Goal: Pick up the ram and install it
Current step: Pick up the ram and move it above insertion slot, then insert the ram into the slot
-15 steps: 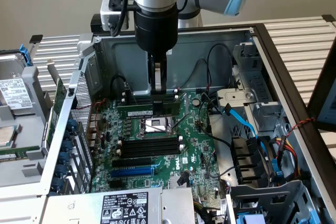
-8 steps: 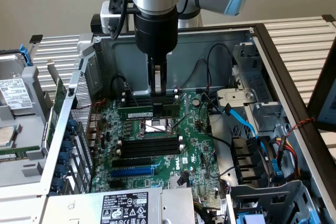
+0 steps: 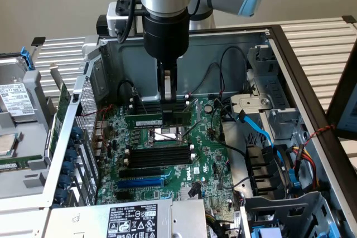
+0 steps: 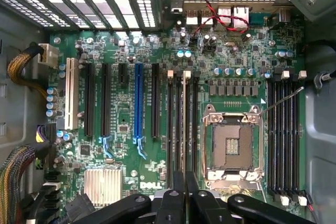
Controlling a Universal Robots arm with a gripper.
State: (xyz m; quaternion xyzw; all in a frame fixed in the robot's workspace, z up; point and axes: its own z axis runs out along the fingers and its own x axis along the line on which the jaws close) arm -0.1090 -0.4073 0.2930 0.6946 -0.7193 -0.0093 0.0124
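While the jaws pinch the ram [image 3: 150,119] upright at centre frame, over a memory slot beside the CPU socket [image 3: 165,136], pickup is judged done; full seating cannot be confirmed.

open case [image 3: 128,62] lies on the surface [image 3: 323,43], motherboard [image 3: 184,185] flat inside it; CPU socket [image 3: 167,135] mid-board; ram [image 3: 159,120] is held on edge in the air above the front slot bank; pincer [image 3: 167,100] hangs over the ram's middle; that bank of memory slots [image 3: 159,157] just in front of the socket, expansion slot [image 3: 142,183] in front of those; power supply [image 3: 134,221] nearest the camera; drive cage [image 3: 279,204] on the exterior view's right; loose drive [image 3: 14,100] outside the case on the exterior view's left
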